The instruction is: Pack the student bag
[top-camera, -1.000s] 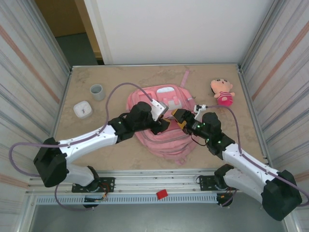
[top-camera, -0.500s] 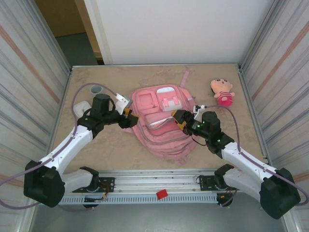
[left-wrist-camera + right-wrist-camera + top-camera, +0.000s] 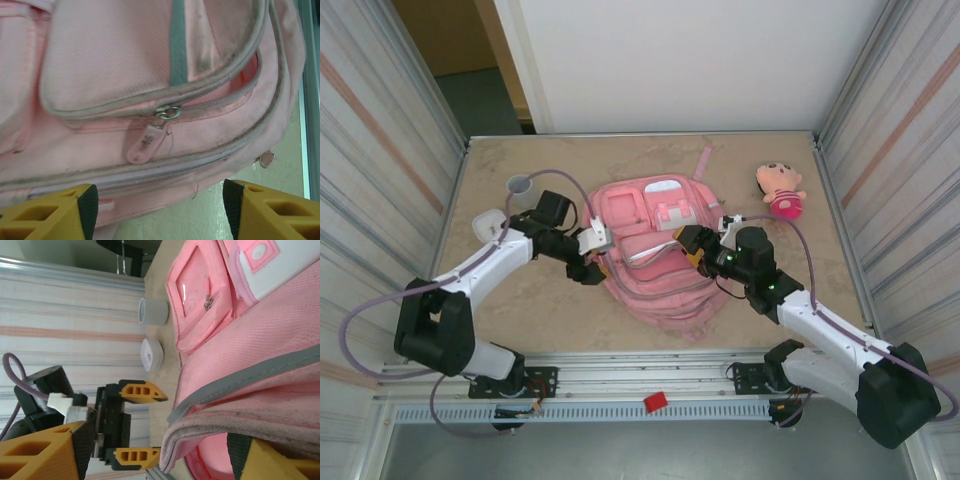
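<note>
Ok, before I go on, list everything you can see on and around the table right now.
backpack: one, pink with grey strips, lying in the middle of the table, one zip partly open
doll: one, pink and tan, far right, apart from the backpack
cup: one, grey, far left, upright
small container: one, white, left side, just nearer than the cup
red piece: one, red, on the rail at the near edge
table: one, beige marbled, under it all
left tool: one, yellow fingers, open, at the backpack's left edge
right tool: one, yellow fingers, open, astride the backpack's loose rim
</note>
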You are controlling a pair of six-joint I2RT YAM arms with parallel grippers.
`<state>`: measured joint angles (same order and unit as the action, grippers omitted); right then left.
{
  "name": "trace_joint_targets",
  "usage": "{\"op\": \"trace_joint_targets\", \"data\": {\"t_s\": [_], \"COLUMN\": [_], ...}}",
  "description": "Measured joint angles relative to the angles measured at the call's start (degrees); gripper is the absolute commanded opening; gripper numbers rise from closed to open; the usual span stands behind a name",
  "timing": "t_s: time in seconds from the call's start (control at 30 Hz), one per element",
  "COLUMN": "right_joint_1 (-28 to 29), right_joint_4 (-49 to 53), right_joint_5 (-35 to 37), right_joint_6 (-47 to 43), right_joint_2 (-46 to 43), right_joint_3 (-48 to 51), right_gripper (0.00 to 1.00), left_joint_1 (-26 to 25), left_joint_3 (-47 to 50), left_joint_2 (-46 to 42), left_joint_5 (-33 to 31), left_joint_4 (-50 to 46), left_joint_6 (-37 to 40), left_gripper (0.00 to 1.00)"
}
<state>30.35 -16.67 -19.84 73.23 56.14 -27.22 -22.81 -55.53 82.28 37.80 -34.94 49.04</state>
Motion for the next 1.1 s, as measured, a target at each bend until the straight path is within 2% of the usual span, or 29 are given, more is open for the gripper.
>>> {"op": "trace_joint_targets", "data": {"t_s": [0.13, 0.2, 0.43, 0.7, 0.77, 0.9, 1.0, 1.1], "right_joint_1": [0.0, 0.0, 0.0, 0.0, 0.0, 0.0, 0.0, 0.0], "right_joint_4": [0.02, 0.02, 0.02, 0.02, 0.02, 0.04, 0.02, 0.04], "right_joint_5": [0.0, 0.0, 0.02, 0.04, 0.02, 0.02, 0.04, 0.04], "right_joint_6": [0.0, 0.0, -0.02, -0.22, -0.22, -0.22, -0.22, -0.22], "right_joint_2": [0.04, 0.04, 0.09, 0.09, 0.09, 0.09, 0.09, 0.09], "right_joint_3": [0.0, 0.0, 0.0, 0.0, 0.0, 0.0, 0.0, 0.0], "right_gripper": [0.72, 0.72, 0.72, 0.72, 0.72, 0.72, 0.73, 0.72], "left_joint_1": [-2.75, -3.19, -4.66, -5.88, -5.88, -5.88, -5.88, -5.88], "left_joint_3": [-1.44, -2.27, -2.54, 0.61, 0.98, 1.53, 1.88, 1.88], "left_joint_2": [3.41, 5.22, 6.25, 2.91, 2.82, 2.78, 2.78, 2.78], "left_joint_5": [-1.55, -2.05, -3.41, -3.37, -3.37, -3.74, -4.11, -4.44], "left_joint_4": [0.46, 0.68, 1.11, 3.08, 3.72, 5.38, 6.6, 7.54], "left_joint_6": [2.19, 2.54, 3.19, 1.38, 0.9, -0.48, -1.55, -2.62], "left_gripper": [0.69, 0.65, 0.39, 0.24, 0.24, 0.31, 0.31, 0.27]}}
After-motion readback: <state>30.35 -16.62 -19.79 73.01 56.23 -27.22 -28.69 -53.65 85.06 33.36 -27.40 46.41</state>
